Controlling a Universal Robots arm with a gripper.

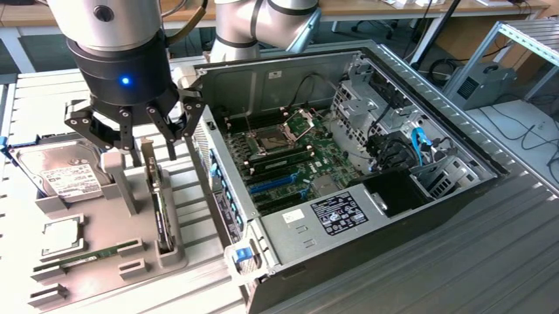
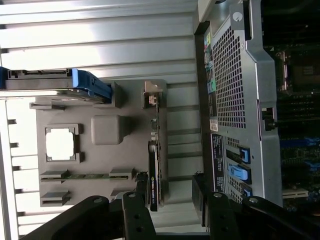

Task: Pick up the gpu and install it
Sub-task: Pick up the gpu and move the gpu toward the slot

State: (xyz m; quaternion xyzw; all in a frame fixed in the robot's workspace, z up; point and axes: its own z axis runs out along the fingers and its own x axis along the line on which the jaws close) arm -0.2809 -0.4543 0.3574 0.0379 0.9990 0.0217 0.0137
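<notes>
The gpu [image 1: 159, 209] stands on its long edge in a slot of the grey holder [image 1: 109, 271], its black face and green board running along the holder. In the wrist view the gpu [image 2: 155, 167] ends in a silver bracket at its far end. My gripper [image 1: 153, 157] hangs above the card, well short of its far end, open, with a finger on either side of the card's line. From the wrist, my gripper [image 2: 170, 197] has the card close to one finger [image 2: 142, 200] and a wide gap to the other. Nothing is held.
On the grey holder [image 2: 105, 155] also sit a hard drive [image 1: 65, 173], a square processor [image 1: 61, 237] and a memory stick [image 1: 88, 255]. The open computer case [image 1: 349, 163] lies close beside the holder, its motherboard with blue slots [image 1: 279, 183] exposed.
</notes>
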